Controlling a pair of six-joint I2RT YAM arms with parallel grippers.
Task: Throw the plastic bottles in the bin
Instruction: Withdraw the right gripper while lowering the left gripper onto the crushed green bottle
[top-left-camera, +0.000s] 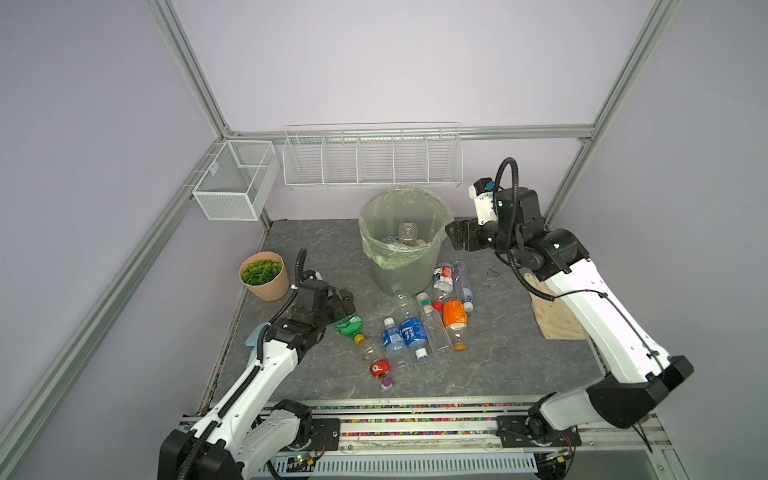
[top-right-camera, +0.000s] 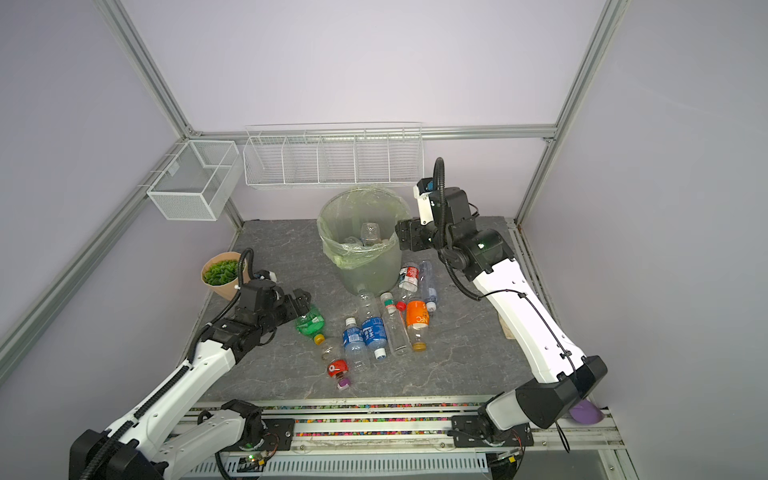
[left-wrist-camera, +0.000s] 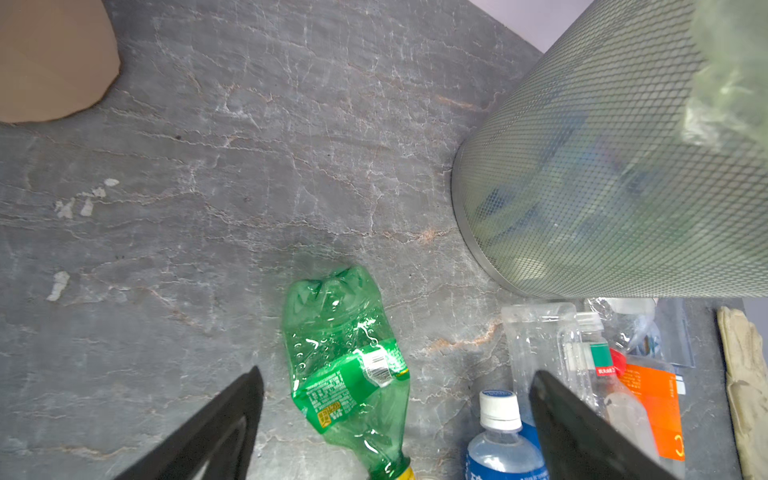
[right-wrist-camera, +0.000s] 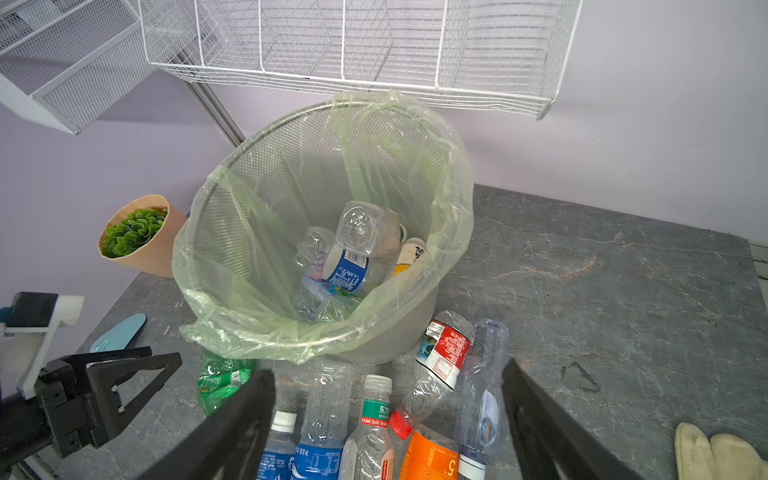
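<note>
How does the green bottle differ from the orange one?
The green bottle is tinted green and crumpled; the orange bottle is clear with an orange wrap, uncrushed. The green bottle lies at the pile's edge; the orange bottle lies among other bottles. Both are capped, on their sides on the table, outside the bin.

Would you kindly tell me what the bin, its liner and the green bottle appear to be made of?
The bin: apparently fine metal mesh, matte grey; a regular grid shows across its wall.
The liner: thin plastic film, glossy pale green, wrinkled and see-through.
The green bottle: thin translucent plastic, shiny, with dented, crumpled sides.
</note>
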